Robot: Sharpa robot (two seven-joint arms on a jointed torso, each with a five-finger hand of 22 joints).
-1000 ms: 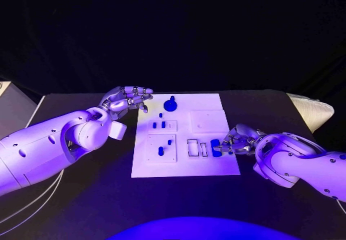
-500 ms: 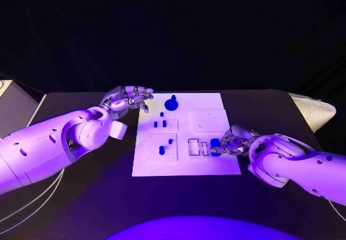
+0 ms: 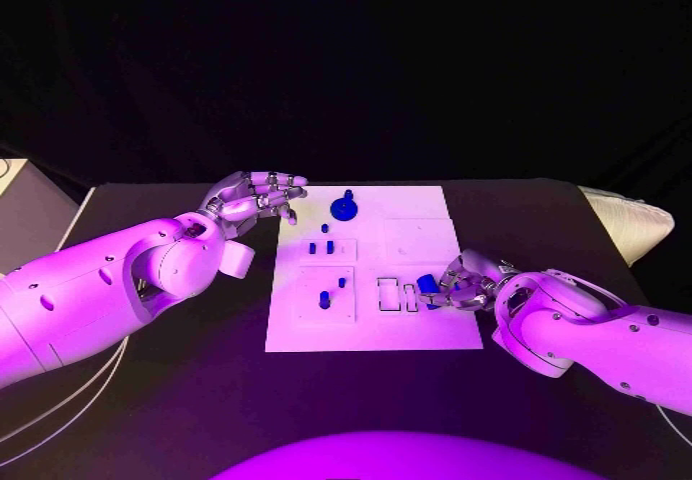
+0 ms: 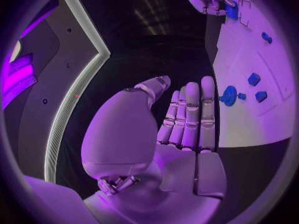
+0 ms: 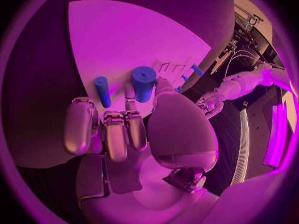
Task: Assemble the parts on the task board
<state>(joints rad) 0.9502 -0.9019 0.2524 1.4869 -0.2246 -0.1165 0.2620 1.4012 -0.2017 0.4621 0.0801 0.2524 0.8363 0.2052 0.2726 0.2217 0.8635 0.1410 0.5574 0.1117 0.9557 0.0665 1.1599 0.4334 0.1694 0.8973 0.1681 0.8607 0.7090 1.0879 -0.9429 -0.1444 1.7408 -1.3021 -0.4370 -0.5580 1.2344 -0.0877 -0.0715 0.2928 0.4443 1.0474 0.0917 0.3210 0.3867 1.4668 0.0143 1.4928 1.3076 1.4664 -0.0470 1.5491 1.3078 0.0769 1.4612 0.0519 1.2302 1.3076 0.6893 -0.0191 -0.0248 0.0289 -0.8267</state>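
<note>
Pinching a short blue cylinder point(image 5: 144, 82) with my right hand point(image 3: 469, 281), thumb against a finger, I've got it at the right edge of the task board point(image 3: 372, 330), just beside the row of small rectangular slots point(image 3: 395, 295). From the right wrist view the cylinder looks smooth and matte with a flat round end, and a second, slimmer blue peg point(image 5: 102, 90) lies on the white plate right next to my curled fingers point(image 5: 116, 134). The board itself is a flat white sheet, smooth, with raised square panels: one near its middle carries two little blue blocks point(image 3: 322, 247) standing side by side, and the panel point(image 3: 326, 296) below it holds two more small blue pieces. Up at the far edge sits a round blue knob point(image 3: 343, 208) with a thin stem poking up from it, disc-shaped and glossy under the light. My left hand point(image 3: 257, 196) hovers off the board's far left corner over the dark bench point(image 3: 188, 390), holding nothing; the left wrist view shows its silver fingers point(image 4: 190, 115) stretched straight and close together, thumb standing apart, palm clear. That same view catches the blue knob just past my fingertips and the two little blocks further along the white plate. The bench surface is black and dull.
</note>
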